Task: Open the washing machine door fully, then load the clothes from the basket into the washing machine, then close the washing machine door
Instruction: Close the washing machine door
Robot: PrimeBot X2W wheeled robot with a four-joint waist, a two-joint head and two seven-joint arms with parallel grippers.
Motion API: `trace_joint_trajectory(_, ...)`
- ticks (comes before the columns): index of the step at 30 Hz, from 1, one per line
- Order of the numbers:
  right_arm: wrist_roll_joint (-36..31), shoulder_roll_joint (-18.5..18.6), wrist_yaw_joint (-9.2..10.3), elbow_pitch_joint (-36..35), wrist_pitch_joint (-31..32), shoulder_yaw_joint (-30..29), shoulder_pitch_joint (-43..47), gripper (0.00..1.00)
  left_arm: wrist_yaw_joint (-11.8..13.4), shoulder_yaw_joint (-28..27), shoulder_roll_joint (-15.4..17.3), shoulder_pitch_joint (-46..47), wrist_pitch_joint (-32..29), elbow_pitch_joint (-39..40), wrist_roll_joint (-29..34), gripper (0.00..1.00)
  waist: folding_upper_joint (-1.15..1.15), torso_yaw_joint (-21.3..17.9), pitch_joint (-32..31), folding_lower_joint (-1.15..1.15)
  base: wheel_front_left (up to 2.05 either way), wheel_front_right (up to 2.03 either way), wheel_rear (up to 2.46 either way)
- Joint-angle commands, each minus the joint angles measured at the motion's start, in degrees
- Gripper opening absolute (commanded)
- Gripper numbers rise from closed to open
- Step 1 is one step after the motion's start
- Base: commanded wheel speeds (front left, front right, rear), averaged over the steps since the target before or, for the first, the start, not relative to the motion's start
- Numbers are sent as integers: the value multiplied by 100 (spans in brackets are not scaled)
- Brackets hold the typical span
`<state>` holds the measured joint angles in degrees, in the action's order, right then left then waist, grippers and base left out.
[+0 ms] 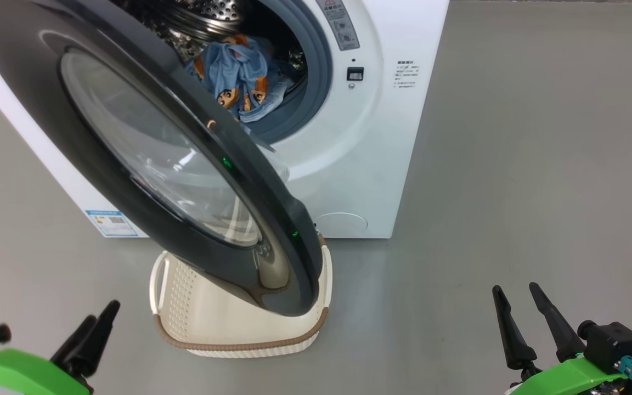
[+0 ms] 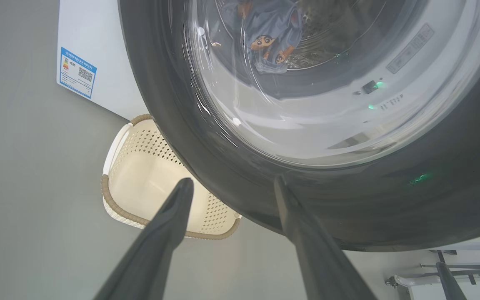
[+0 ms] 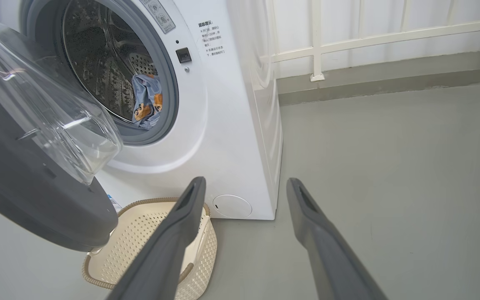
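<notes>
Clothes [image 1: 242, 77] lay in washer [image 1: 398, 164] drum. Door [image 1: 20, 82] stood partly open, rim over basket [image 1: 239, 343]. Left gripper [image 1: 103, 310] sat low at left, fingers spread, pointing at door's lower rim. Right gripper [image 1: 514, 287] sat low at right, fingers spread, holding nothing.

The white front-loading washing machine [image 1: 398, 164] stands with its black-rimmed, glass-bowled washing machine door [image 1: 157, 148] swung partly open above the empty cream perforated basket [image 1: 223, 323] with a brown braided rim, while the light blue cartoon-printed clothes [image 1: 242, 79] lie inside the steel drum [image 1: 212, 11].
</notes>
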<state>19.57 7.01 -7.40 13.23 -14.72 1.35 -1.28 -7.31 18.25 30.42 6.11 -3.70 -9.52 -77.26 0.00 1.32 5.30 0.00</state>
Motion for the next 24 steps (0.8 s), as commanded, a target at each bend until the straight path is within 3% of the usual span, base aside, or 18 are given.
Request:
trace_joint_trajectory(1,-22,74,-9,-121,-28,120,-90,100,-18,-155,257,122,181,42,33,100,0,-25,0,0,0,0,0)
trace_joint_trajectory(9,-18,84,-9,-98,-28,105,-90,100,-18,821,401,156,1533,-429,425,100,0,-134,-28,0,0,0,0)
trace_joint_trajectory(14,-14,99,-9,-102,-28,68,-77,100,-18,1141,384,286,1849,-729,850,100,0,-171,-56,0,0,0,0)
trace_joint_trajectory(24,-20,111,-9,-125,-28,-20,-15,100,-18,-268,-398,132,1868,-542,2887,100,0,-190,-122,0,0,0,0)
